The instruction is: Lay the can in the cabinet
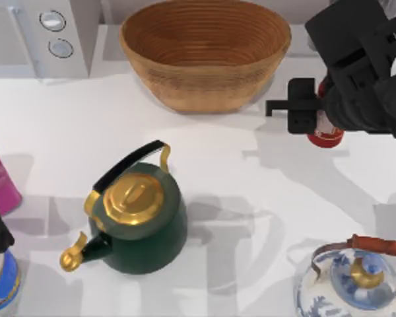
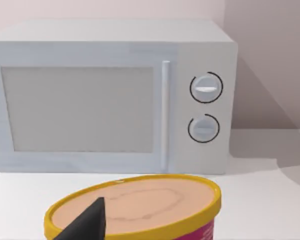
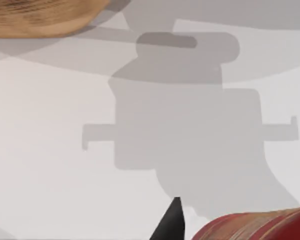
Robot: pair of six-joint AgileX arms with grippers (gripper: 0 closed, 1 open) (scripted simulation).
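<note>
Where the right hand (image 1: 320, 119) hovers, red can (image 1: 326, 135) beneath, grip probably closed, mostly hidden.

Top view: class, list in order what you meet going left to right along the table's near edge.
Blue-rimmed container → green kettle → blue-and-white kettle.

A white table (image 1: 204, 142), crossed by soft grey shadows, runs back to a plain pale wall (image 2: 270, 55), where a pale microwave (image 2: 115, 95) with two round dials stands at the far left.
</note>
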